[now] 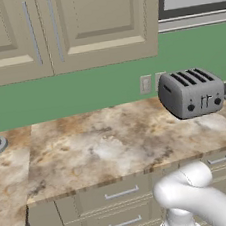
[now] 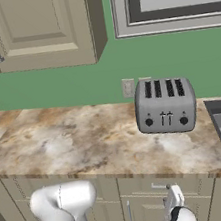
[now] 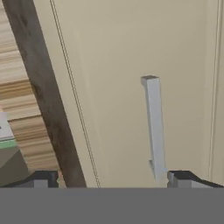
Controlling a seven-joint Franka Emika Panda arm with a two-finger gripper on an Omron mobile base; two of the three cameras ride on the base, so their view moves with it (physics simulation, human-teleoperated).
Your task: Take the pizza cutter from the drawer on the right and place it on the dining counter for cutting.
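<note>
Beige front: the drawer [image 1: 219,161] sits shut under the worktop's right end, its silver bar handle [image 3: 155,127] close before the hand camera.
Gripper [image 3: 114,178]: low in front of the cabinets, fingers [image 3: 41,179] wide apart with nothing between them; one tip lies just beside the lower end of the handle, contact unclear.
Pizza cutter: cannot tell where it is.
Worktop [image 1: 114,145]: marbled brown and beige, green backsplash behind.
Toaster [image 1: 191,92]: grey, four slots, standing at the worktop's right end near the wall.
Wall cabinets [image 1: 63,28]: beige, closed, above the backsplash.
Arm [image 1: 196,197]: white, bent low before the drawers.
</note>
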